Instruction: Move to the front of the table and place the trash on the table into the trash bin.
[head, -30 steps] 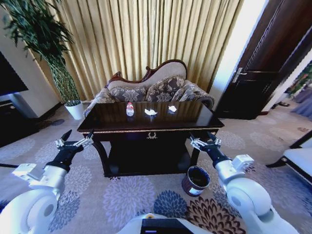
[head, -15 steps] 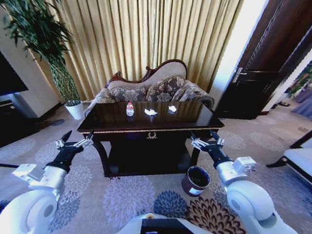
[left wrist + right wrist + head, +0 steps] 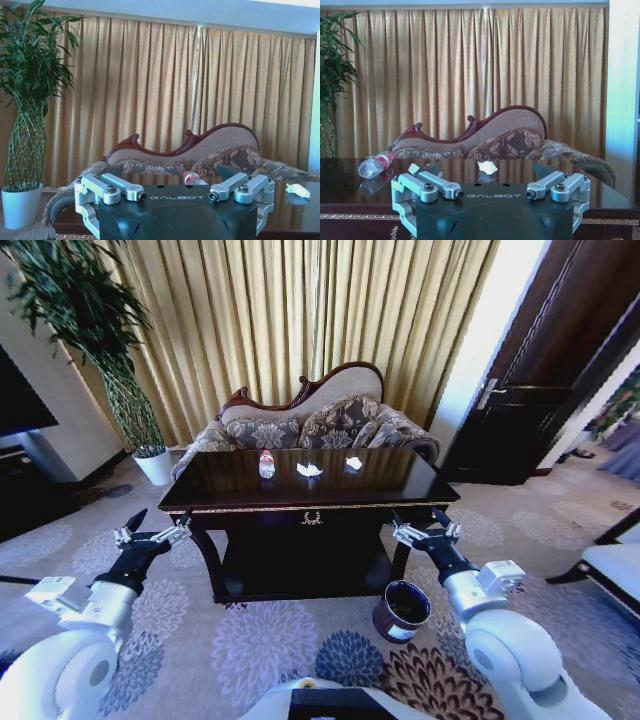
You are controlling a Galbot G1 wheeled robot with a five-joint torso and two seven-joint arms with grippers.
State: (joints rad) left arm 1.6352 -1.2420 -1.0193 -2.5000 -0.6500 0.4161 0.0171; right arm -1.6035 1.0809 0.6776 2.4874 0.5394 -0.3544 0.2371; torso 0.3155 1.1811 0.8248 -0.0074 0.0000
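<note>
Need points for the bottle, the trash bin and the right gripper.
bottle [image 3: 266, 464]: head view, on its labelled middle.
trash bin [image 3: 397, 623]: head view, on its outer side wall.
right gripper [image 3: 426, 527]: head view, midway between its fingertips.

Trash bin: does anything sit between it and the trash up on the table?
Nothing loose does. The trash bin stands on the carpet by the table's front right leg, below the top. The bottle and paper pieces lie toward the far edge; only the tabletop's own edge separates them.

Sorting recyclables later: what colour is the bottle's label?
Red and white, on the clear bottle; clearest in the right wrist view.
</note>
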